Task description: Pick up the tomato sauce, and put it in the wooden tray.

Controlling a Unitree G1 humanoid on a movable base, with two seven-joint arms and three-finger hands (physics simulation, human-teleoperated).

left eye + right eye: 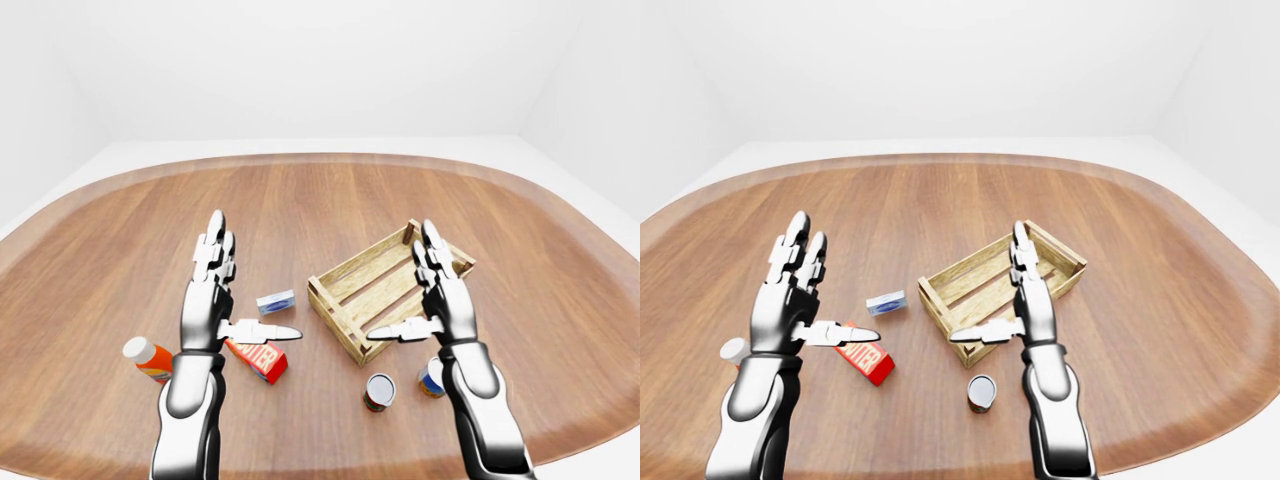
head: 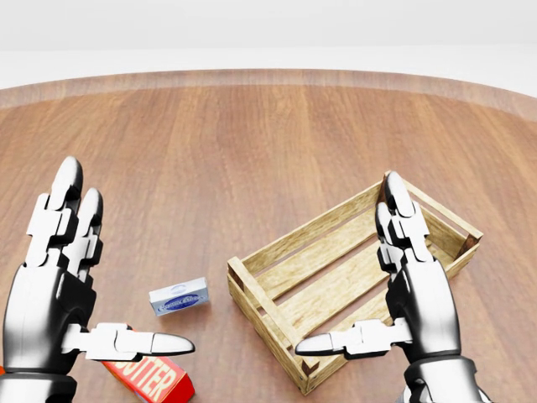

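Both robot hands spread wide, holding nothing: left robot hand [image 1: 212,300], right robot hand [image 1: 440,300]. Tomato sauce can [image 1: 379,391] upright on bench [image 1: 330,200], near wooden tray [image 1: 385,290].

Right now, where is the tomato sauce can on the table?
In the left-eye view the tomato sauce can stands low, right of centre, just below the wooden tray and left of the right hand's forearm.

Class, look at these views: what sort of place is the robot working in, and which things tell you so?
Probably a bare simulated test room: one big rounded wooden table against plain white walls, with a few things such as a wooden crate, a butter box and a can.
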